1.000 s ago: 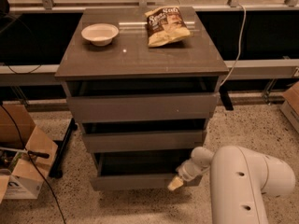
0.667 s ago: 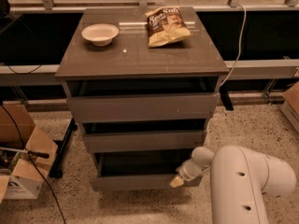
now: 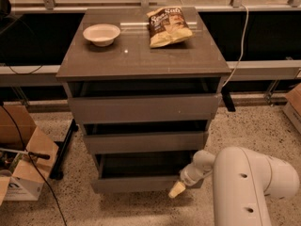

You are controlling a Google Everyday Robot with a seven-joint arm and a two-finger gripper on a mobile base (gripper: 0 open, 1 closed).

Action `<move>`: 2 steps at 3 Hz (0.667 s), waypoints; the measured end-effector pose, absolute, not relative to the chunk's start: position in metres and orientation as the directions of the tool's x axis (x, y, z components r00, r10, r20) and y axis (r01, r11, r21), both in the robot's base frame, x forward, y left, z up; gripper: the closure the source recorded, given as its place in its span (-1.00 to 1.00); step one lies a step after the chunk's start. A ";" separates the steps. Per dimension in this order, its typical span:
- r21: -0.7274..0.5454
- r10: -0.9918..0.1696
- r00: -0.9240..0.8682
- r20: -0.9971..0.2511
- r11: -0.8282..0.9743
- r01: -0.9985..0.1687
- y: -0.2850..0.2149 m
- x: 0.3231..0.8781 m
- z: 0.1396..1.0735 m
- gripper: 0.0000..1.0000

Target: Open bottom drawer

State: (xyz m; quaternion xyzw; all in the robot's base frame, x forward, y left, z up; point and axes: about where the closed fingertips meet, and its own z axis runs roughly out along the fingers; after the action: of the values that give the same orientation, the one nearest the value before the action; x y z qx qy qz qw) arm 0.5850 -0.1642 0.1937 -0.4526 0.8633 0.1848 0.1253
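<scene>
The bottom drawer [image 3: 136, 183] is the lowest of three in the grey-brown cabinet [image 3: 141, 55]. Its flat grey front stands out from the cabinet, with a dark gap showing the shallow box behind it. The middle drawer [image 3: 143, 141] and top drawer [image 3: 143, 107] sit above it. My gripper [image 3: 178, 189] is at the bottom drawer's right end, its cream fingertip at the front's right lower edge. The white arm [image 3: 249, 182] fills the lower right.
A white bowl [image 3: 101, 34] and a chip bag [image 3: 167, 26] lie on the cabinet top. A cardboard box [image 3: 21, 164] and a black stand leg [image 3: 63, 149] are on the floor at the left. Another box [image 3: 294, 107] is at the right edge.
The bottom drawer's front has come slightly further out and the gripper moved with it, a little toward me. Everything else is unchanged.
</scene>
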 end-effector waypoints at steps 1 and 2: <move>0.206 -0.735 -0.559 -0.384 0.522 -0.828 -0.164 0.585 0.195 -0.34; 0.206 -0.735 -0.559 -0.384 0.522 -0.828 -0.164 0.585 0.195 0.13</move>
State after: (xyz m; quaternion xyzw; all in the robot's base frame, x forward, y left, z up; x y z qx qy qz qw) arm 0.5850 -0.1642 0.1949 -0.4526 0.8633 0.1848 0.1253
